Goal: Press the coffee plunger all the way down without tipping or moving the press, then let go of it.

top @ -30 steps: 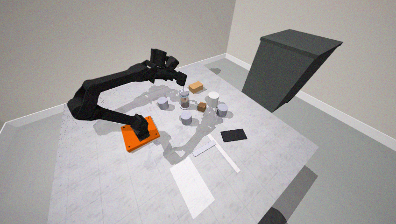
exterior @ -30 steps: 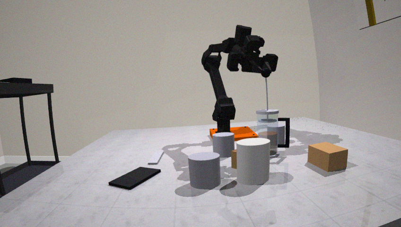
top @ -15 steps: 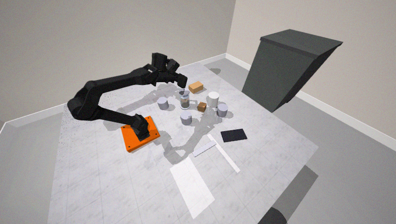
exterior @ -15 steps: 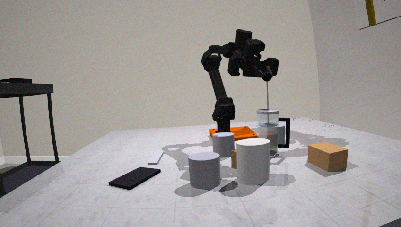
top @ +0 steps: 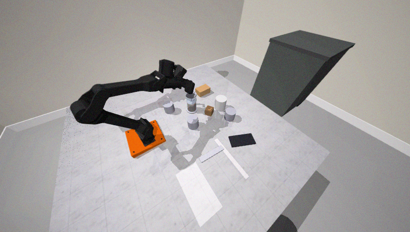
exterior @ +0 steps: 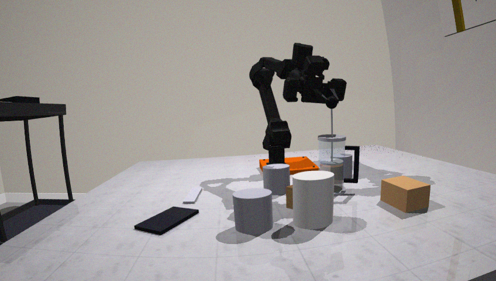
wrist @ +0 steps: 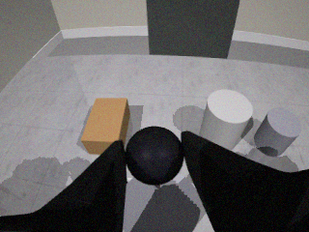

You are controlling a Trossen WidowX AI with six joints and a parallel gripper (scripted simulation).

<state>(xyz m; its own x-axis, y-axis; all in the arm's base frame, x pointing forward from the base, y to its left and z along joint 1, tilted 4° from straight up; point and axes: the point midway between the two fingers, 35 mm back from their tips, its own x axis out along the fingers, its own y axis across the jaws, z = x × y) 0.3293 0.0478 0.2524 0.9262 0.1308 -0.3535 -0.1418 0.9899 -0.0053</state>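
Above the press (exterior: 331, 158), the arm (exterior: 269, 100) rises from its orange base (exterior: 295, 163), folds at the elbow and reaches out level. Its gripper (wrist: 154, 155) is clamped on the black knob (wrist: 154, 154), with the rod (exterior: 331, 122) still raised. Upright, the press stands among grey cylinders (exterior: 252, 210), near a tan box (exterior: 405, 193).

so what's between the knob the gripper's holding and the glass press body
Only the thin plunger rod runs from the knob down into the press, seen in the exterior view.
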